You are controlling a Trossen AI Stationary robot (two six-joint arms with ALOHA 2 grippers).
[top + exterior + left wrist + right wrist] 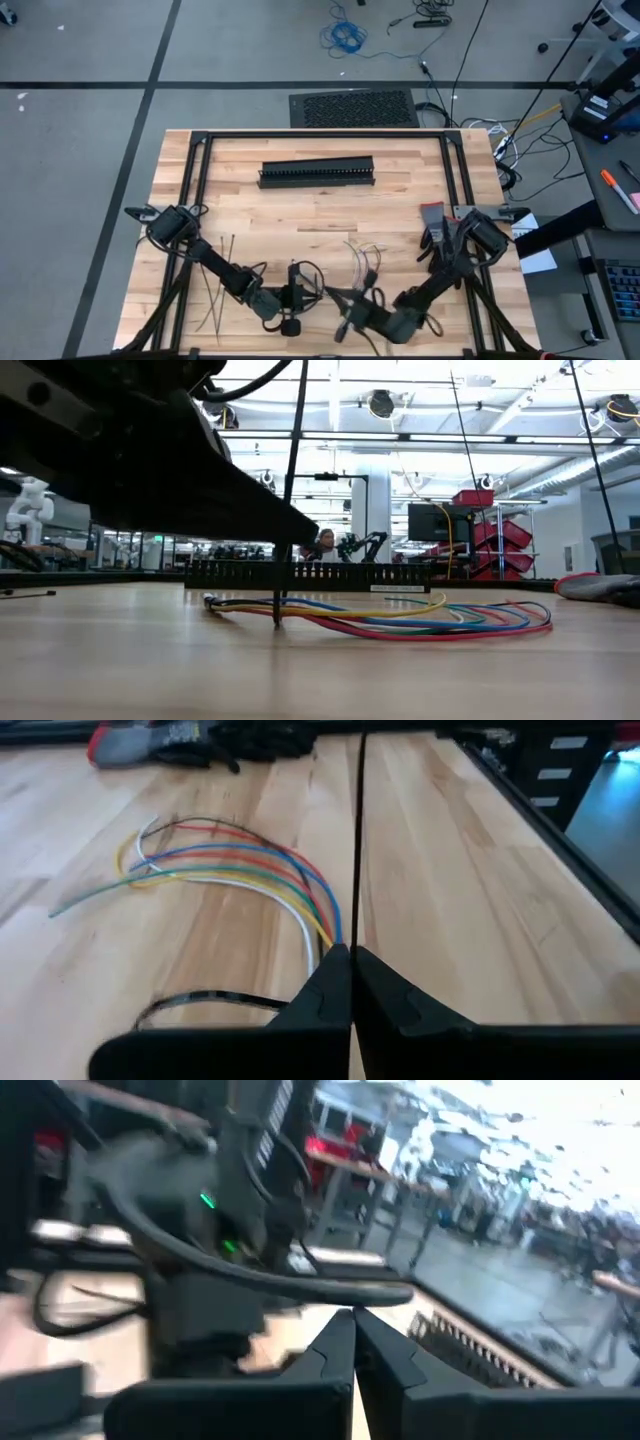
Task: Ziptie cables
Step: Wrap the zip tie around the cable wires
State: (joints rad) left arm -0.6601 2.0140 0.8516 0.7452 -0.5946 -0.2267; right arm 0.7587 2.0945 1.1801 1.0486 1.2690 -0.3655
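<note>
Tabletop cables [240, 880] lie beside left pincer [350, 960].

A black slotted duct [317, 173] lies across the far part of the wooden counter [250, 215]. The cables [362, 256] lie near centre; zipties [216, 285] lie at left. Both arms reach toward the near edge.
</note>
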